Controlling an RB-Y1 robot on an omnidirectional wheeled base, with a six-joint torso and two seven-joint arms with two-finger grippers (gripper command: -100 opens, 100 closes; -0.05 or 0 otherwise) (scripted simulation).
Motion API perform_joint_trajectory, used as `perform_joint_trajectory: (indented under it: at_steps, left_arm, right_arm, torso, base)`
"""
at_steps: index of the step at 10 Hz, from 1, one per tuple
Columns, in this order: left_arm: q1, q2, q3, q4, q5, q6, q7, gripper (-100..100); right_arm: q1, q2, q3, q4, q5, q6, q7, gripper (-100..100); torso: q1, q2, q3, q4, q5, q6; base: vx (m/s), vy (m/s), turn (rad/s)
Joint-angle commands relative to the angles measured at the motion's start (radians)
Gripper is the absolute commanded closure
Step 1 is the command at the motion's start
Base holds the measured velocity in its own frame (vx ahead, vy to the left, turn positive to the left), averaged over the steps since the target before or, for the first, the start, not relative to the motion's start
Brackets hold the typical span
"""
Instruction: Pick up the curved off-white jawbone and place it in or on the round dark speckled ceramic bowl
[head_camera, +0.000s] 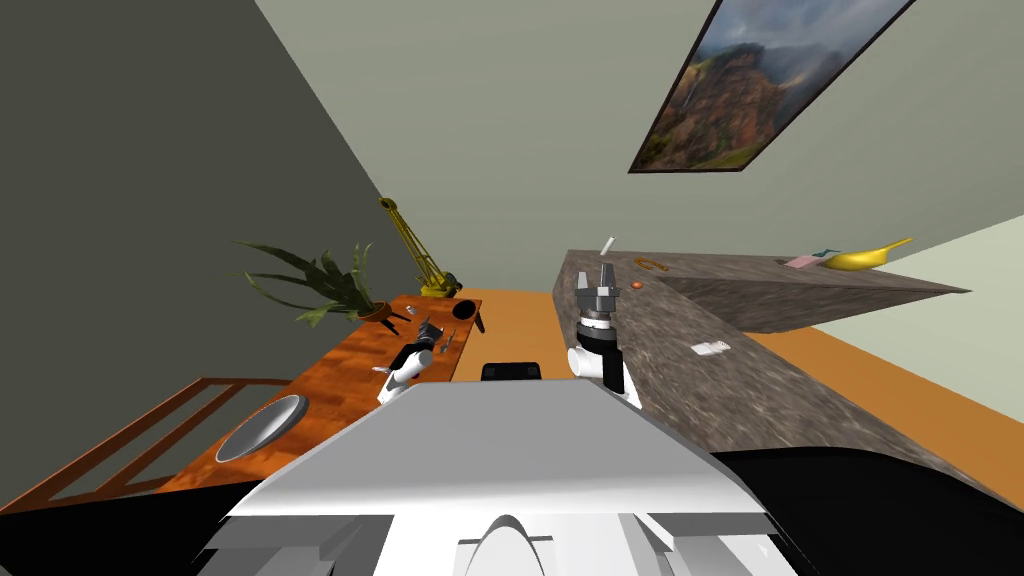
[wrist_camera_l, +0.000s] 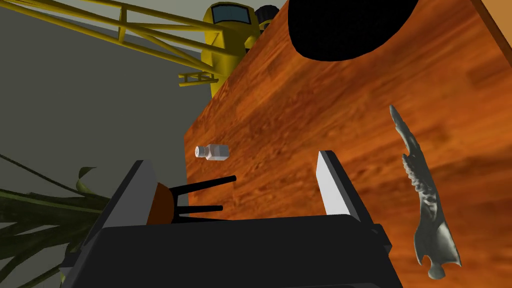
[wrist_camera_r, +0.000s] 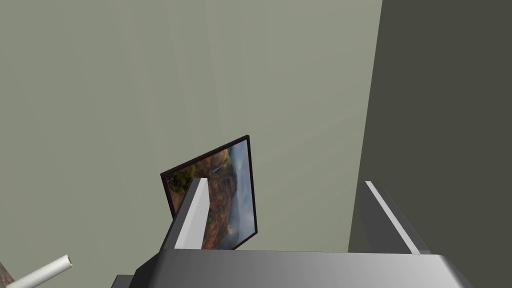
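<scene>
Our left claw hovers over a worktop of glossy orange-brown wood with a streaky grain. Its two flat, blade-like fingers stand wide apart with nothing between them. The jawbone lies flat on the wood just beside the claw, outside one finger and not touching it. It is pale grey-white, long and slender with a gentle curve. A knobbly, toothed ridge runs along its middle, one end tapers to a thin point and the other flares into a broad, notched end.

Past the pointed end, further along the worktop and apart from the bone, sits the bowl. It is round and looks flat black, and we cannot make out any speckle. A small white shaker with a ribbed cap lies on its side near the worktop's edge, ahead of the open fingers. At that same edge there is a rust-brown pot on thin black legs, with long, drooping green leaves. Beyond the worktop's far end stands a yellow lattice crane model. A shallow, round grey dish rests on the near end of the worktop.

Our right claw is raised over a mottled grey-brown stone counter, and its fingers are spread and hold nothing.
</scene>
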Motion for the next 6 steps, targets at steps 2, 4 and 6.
perform_joint_trajectory:
  at_steps: [2,4,6]
  left_arm:
    - [-0.023,0.006,0.028,0.082,0.046,0.05,0.017,-100]
    - [-0.039,0.01,0.046,0.142,0.077,0.081,0.026,-100]
    - [-0.055,0.015,0.062,0.202,0.106,0.111,0.035,-100]
  right_arm:
    - [0.0,0.0,0.0,0.0,0.0,0.0,0.0,0]
    - [0.0,0.0,0.0,0.0,0.0,0.0,0.0,0]
    - [0.0,0.0,0.0,0.0,0.0,0.0,0.0,0]
  torso:
    - [0.0,0.001,0.0,0.0,0.0,0.0]
    - [0.0,0.001,0.0,0.0,0.0,0.0]
    - [0.0,0.0,0.0,0.0,0.0,0.0]
  base:
    - [0.029,0.011,-0.046]
    - [0.031,0.011,-0.048]
    - [0.037,0.014,-0.036]
